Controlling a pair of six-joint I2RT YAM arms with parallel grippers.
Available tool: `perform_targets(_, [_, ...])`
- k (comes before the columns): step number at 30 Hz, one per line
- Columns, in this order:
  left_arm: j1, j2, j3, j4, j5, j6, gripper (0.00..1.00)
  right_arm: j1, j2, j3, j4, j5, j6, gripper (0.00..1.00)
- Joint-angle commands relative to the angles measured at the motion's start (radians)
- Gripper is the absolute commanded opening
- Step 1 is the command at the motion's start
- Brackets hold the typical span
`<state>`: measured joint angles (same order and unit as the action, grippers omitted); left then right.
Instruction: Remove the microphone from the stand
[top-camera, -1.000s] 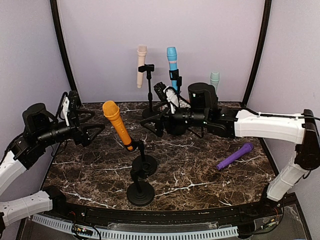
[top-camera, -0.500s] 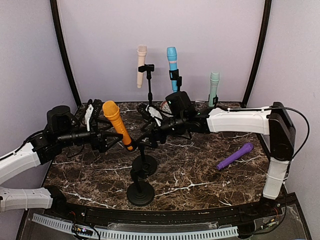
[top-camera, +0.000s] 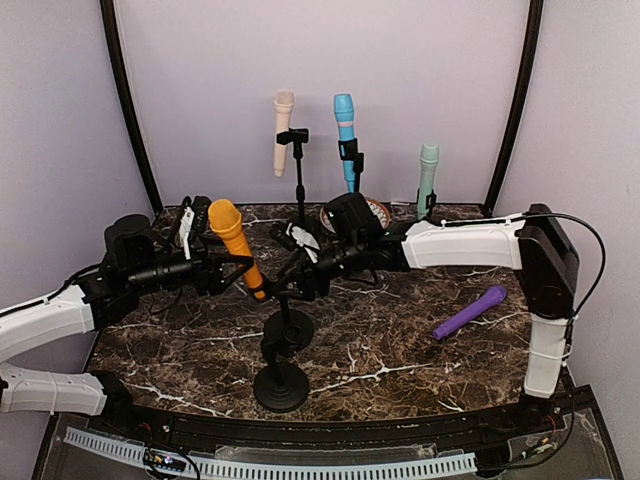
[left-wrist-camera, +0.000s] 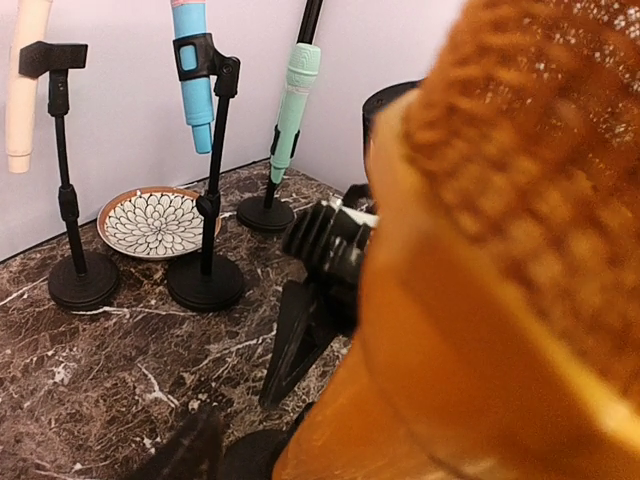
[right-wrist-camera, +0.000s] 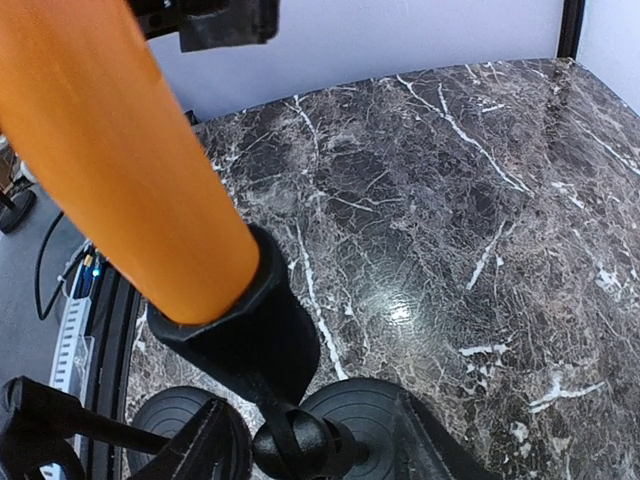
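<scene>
Orange mic (top-camera: 237, 255) sits tilted in the clip (right-wrist-camera: 240, 330) of the near stand (top-camera: 281, 388), left of centre on the surface (top-camera: 400, 335). Left pincer (top-camera: 230, 270) is at the mic's body from the left; I cannot tell whether it grips. Right pincer (right-wrist-camera: 312, 442) straddles the stand's joint below the clip, jaws apart with a gap on one side. Best to clamp the stand first to steady it and take firm hold of the body. Then draw the mic out along its own slant, not sideways, lest the stand tip.
</scene>
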<state>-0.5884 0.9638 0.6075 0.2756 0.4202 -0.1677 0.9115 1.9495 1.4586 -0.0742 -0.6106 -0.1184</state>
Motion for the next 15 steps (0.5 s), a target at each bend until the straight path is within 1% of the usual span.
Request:
perform_targets(1, [-0.005, -0.003, -0.029, 0.088, -0.026, -0.012, 0.62, 0.004, 0.031, 0.028, 0.027, -0.021, 0.000, 0.52])
perform_targets(2, [-0.005, -0.002, -0.031, 0.092, -0.027, -0.015, 0.58, 0.004, 0.031, 0.028, 0.027, -0.018, -0.002, 0.51])
perform_targets(3, [-0.005, 0.000, -0.036, 0.101, -0.028, -0.020, 0.57, 0.004, 0.031, 0.026, 0.028, -0.016, -0.004, 0.49])
perform_targets(5, [-0.005, 0.002, -0.041, 0.115, -0.031, -0.028, 0.50, 0.004, 0.028, 0.020, 0.034, -0.012, -0.006, 0.44])
perform_targets(8, [-0.005, 0.003, -0.049, 0.132, -0.033, -0.031, 0.43, 0.006, 0.020, 0.003, 0.053, -0.006, -0.002, 0.35])
perform_targets(11, [-0.005, 0.002, -0.060, 0.143, -0.036, -0.036, 0.31, 0.010, 0.010, -0.013, 0.069, 0.010, -0.002, 0.26])
perform_targets(12, [-0.005, 0.002, -0.062, 0.147, -0.036, -0.038, 0.29, 0.012, 0.006, -0.017, 0.070, 0.016, -0.003, 0.22])
perform_targets(13, [-0.005, 0.001, -0.066, 0.149, -0.037, -0.041, 0.25, 0.013, 0.004, -0.023, 0.070, 0.023, -0.005, 0.18])
perform_targets(15, [-0.005, 0.001, -0.072, 0.158, -0.033, -0.045, 0.21, 0.016, 0.000, -0.032, 0.097, 0.035, -0.010, 0.15])
